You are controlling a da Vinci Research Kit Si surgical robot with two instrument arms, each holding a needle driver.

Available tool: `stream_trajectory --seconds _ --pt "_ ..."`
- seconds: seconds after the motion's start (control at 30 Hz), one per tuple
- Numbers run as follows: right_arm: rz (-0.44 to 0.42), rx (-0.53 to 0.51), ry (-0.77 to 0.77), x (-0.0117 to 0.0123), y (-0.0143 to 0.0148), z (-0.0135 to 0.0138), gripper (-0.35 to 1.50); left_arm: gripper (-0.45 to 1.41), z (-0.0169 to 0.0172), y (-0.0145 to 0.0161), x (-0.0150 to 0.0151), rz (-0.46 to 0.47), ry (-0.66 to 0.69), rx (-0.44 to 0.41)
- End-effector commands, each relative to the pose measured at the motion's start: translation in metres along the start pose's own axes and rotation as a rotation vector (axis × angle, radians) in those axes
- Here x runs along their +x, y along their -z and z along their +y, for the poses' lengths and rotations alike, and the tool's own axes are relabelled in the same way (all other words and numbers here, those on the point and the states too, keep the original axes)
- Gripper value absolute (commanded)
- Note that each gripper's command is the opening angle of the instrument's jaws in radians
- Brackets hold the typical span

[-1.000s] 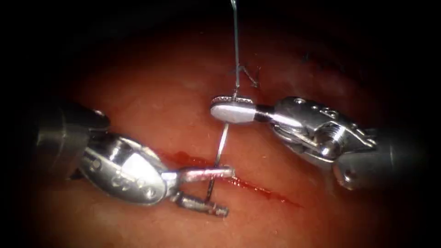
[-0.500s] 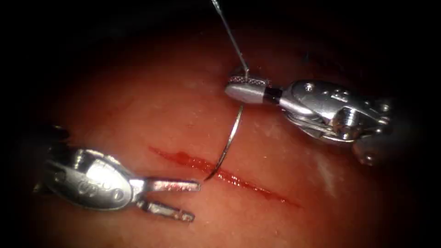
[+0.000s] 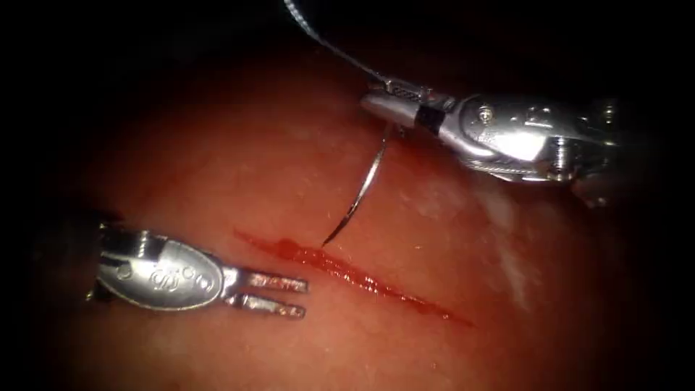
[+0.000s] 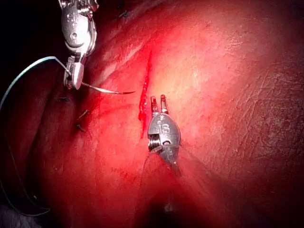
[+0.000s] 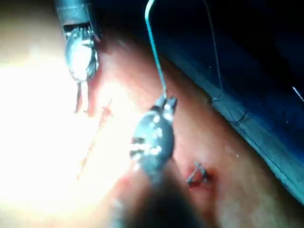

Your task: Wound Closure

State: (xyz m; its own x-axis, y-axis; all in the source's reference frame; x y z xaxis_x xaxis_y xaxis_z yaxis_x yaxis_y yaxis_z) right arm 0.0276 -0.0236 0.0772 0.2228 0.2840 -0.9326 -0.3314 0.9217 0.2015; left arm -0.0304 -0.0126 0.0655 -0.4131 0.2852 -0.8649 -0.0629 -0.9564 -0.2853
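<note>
The curved needle (image 3: 364, 187) hangs free above the tissue (image 3: 217, 166), clear of it along its whole visible length, with its sharp tip just over the upper edge of the cut (image 3: 355, 275) near that cut's left end. The right tool (image 3: 397, 101) has its jaws clamped on the needle's rear end, where the thread (image 3: 326, 43) joins it, and the thread runs up and away to the left from that grip. Half a second ago the needle's tip sat at the cut line itself; it now sits higher, and the right tool has risen with it. Red fluid (image 3: 304, 255) lines the cut. The left tool (image 3: 276, 295) lies on the left side of the cut, below its left end, jaws slightly parted and holding nothing; it has drawn back leftward and its jaws have narrowed. Cut ends of thread (image 4: 81, 120) from an older stitch stick out of the tissue beyond the right tool.
</note>
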Motion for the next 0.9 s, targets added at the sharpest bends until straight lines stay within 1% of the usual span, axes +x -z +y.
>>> stream_trajectory --seconds 0.03,0.13,0.23,0.33,0.4,0.5,0.63,0.9 --pt "0.007 0.003 0.026 -0.0001 -0.0010 0.0001 -0.35 -0.20 -0.0002 -0.0007 -0.0005 0.002 -0.001 0.000" --pt "0.019 0.014 0.085 0.0000 -0.0013 0.0001 -0.35 -0.21 -0.0002 -0.0007 -0.0006 0.000 -0.001 0.004" --pt "0.030 0.027 0.156 0.0001 -0.0023 0.0001 -0.35 -0.21 -0.0001 -0.0007 -0.0006 0.000 -0.001 0.004" --pt "0.033 0.033 0.197 0.0002 -0.0031 0.0000 -0.35 -0.21 -0.0001 -0.0006 -0.0006 0.000 -0.001 0.003" --pt "0.040 0.041 0.227 0.0003 -0.0035 -0.0001 -0.35 -0.25 -0.0001 -0.0006 -0.0006 -0.003 -0.002 0.002" --pt "0.041 0.056 0.335 0.0004 -0.0041 -0.0001 -0.35 -0.28 -0.0001 -0.0005 -0.0006 -0.005 -0.002 0.000" --pt "0.023 0.081 0.444 0.0005 -0.0041 -0.0004 -0.35 -0.28 -0.0001 -0.0005 -0.0007 -0.005 -0.002 0.000" --pt "0.003 0.121 0.568 0.0000 -0.0041 -0.0012 -0.35 -0.32 -0.0001 -0.0005 -0.0007 -0.011 -0.003 -0.003"
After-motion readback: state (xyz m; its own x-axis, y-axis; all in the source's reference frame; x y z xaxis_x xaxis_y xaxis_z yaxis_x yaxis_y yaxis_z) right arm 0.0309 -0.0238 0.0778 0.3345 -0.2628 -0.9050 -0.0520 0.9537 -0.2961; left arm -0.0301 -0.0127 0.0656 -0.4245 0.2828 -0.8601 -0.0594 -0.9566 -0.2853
